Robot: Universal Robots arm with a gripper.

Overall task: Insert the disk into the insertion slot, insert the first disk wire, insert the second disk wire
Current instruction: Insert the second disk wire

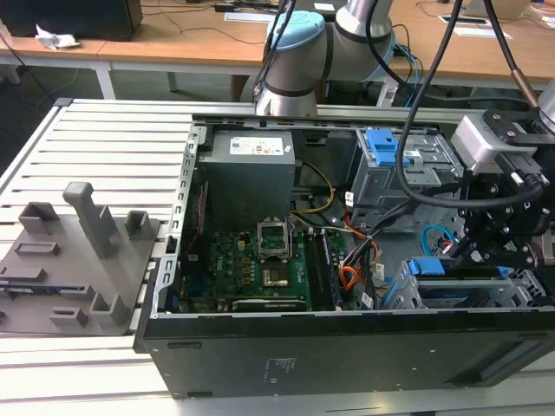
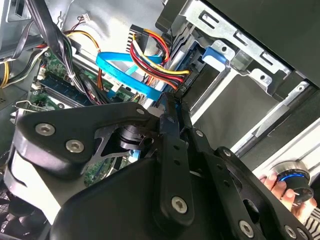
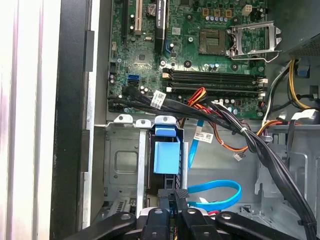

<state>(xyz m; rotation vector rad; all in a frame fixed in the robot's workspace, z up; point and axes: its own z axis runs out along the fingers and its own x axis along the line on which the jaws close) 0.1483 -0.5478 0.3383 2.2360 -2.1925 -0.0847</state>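
Wooden desks stand behind an open computer case (image 1: 347, 347) on a slatted metal bench. Inside it, we see our claw (image 3: 181, 200) lowered, fingers nearly closed on a black cable connector. Just beyond the fingertips, the disk (image 3: 166, 156) sits in the insertion slot (image 3: 122, 165); a blue cable (image 3: 220, 192) curls beside them.

I saw a ribbed metal table (image 1: 104, 130) carrying the open computer case (image 1: 347, 347) toward the exterior view's right, and a grey plastic holder (image 1: 74, 260) with upright pegs lying on its left side.
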